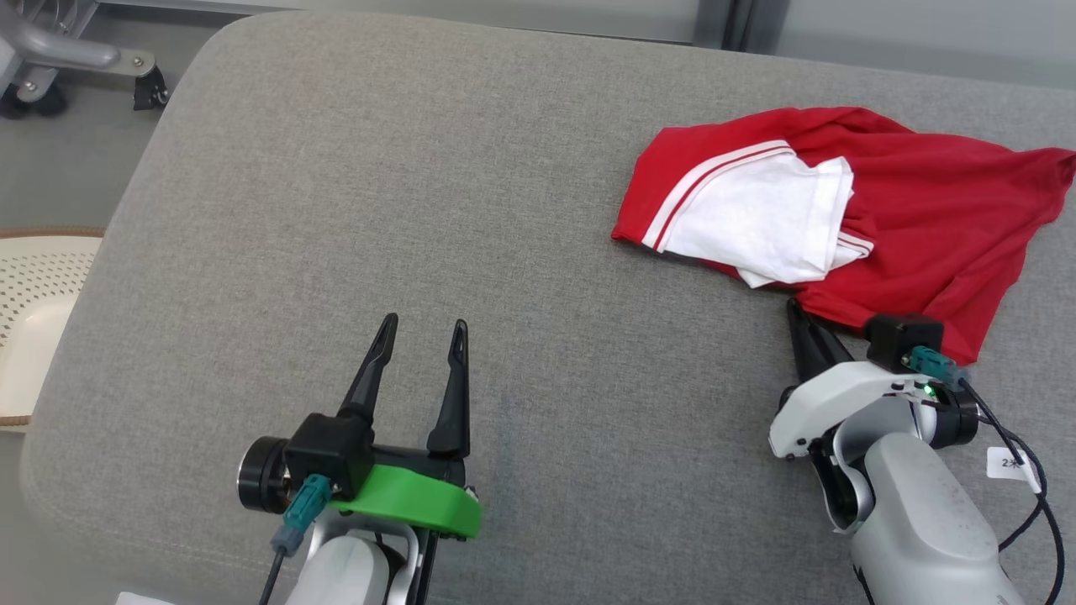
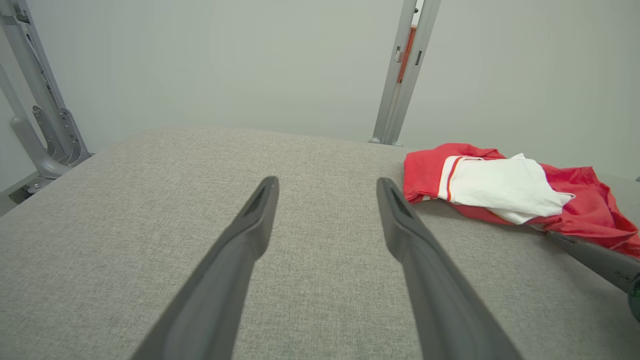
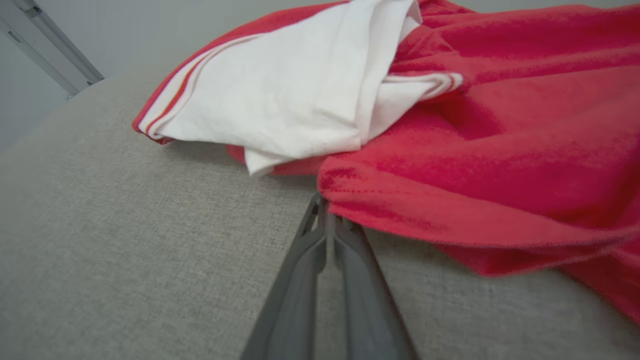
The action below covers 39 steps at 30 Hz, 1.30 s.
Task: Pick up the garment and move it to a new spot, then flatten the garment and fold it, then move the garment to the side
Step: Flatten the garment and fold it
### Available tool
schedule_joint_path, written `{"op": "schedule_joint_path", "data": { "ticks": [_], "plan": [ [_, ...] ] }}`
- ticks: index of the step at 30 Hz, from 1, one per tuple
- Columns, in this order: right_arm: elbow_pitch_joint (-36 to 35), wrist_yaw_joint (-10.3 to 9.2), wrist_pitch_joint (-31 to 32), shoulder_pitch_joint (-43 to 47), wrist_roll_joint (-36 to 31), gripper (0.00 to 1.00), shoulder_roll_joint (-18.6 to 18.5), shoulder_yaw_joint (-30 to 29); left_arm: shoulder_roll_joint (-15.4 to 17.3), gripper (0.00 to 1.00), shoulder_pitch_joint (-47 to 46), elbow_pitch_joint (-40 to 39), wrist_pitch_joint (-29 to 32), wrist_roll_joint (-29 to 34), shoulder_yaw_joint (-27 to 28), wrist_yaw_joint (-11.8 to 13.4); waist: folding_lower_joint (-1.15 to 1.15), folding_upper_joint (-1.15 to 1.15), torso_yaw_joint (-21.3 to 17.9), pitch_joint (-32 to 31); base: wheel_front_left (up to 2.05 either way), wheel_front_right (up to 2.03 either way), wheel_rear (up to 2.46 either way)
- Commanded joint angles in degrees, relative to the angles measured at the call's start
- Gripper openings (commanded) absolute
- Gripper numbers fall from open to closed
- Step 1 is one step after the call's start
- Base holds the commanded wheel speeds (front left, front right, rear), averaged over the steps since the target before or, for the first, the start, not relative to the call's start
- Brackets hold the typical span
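The garment (image 1: 925, 202) is a crumpled red piece with a white panel and striped trim, lying at the right side of the grey cushion (image 1: 504, 210). My right gripper (image 1: 794, 307) is shut, its tips pinched on the near hem of the red cloth. The right wrist view shows the closed fingers (image 3: 322, 200) meeting at the hem corner of the garment (image 3: 500, 150). My left gripper (image 1: 424, 323) stands open over bare cushion at lower centre, well left of the garment. Its fingers (image 2: 327, 182) hold nothing, with the garment (image 2: 500, 187) off to their right.
A cream perforated basket (image 1: 42, 311) sits beyond the cushion's left edge. A grey wheeled frame (image 1: 50, 59) stands on the floor at the far left. A metal post (image 2: 400, 75) rises behind the cushion. Bare cushion spreads across the left and middle.
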Motion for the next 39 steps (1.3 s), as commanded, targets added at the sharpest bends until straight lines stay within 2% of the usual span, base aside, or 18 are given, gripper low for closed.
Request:
{"op": "schedule_joint_path", "data": {
  "ticks": [1,9,14,21,24,30,34,35,39],
  "plan": [
    [0.01,-0.07,-0.77,-0.58,-0.75,0.0,-0.19,0.84,0.15,1.0,-0.17,0.08,-0.01,-0.23,0.31,0.12,0.0,0.0,-1.0,-0.92,0.0,0.0,0.0],
    [-5.57,-0.07,-0.13,0.83,0.71,0.0,-0.07,8.54,0.15,1.0,1.28,0.52,0.0,-0.15,1.03,-0.25,0.0,0.0,-5.28,-4.28,0.0,0.0,0.0],
    [-14.37,-0.08,4.84,5.37,2.64,0.0,-3.48,11.46,0.15,1.0,2.54,0.68,0.0,0.26,2.3,-0.5,0.0,0.0,-9.15,-6.5,0.0,0.0,0.0],
    [-30.8,-0.08,16.77,16.89,6.63,0.0,-10.25,8.33,0.15,1.0,4.24,0.75,0.0,0.41,3.52,-0.99,0.0,0.0,-14.21,-8.71,0.0,0.0,0.0],
    [-35.76,-0.07,21.44,21.43,7.93,0.0,-11.96,5.77,0.15,1.0,4.56,0.85,0.0,0.67,3.58,-1.19,0.0,0.0,-15.71,-9.16,0.0,0.0,0.0],
    [-40.55,-0.07,27.05,27.35,6.72,0.0,-14.13,1.6,0.15,1.0,4.31,0.79,0.0,0.74,3.41,-1.4,0.0,0.0,-17.21,-9.27,0.0,0.0,0.0],
    [-39.75,-0.08,28.83,29.38,6.15,0.0,-13.01,-0.03,0.15,1.0,4.25,1.09,0.0,0.8,3.09,-1.48,0.0,0.0,-17.33,-9.4,0.0,0.0,0.0],
    [-38.23,-0.09,29.99,30.1,4.45,1.0,-12.54,-1.72,0.15,1.0,4.19,1.25,0.0,0.76,2.84,-1.55,0.0,0.0,-17.15,-9.43,0.0,0.0,0.0],
    [-37.33,-0.08,29.78,29.53,0.37,1.0,-10.25,-4.82,0.15,1.0,4.21,1.47,0.0,0.92,2.77,-1.67,0.0,0.0,-16.52,-9.41,0.0,0.0,0.0]
  ]
}}
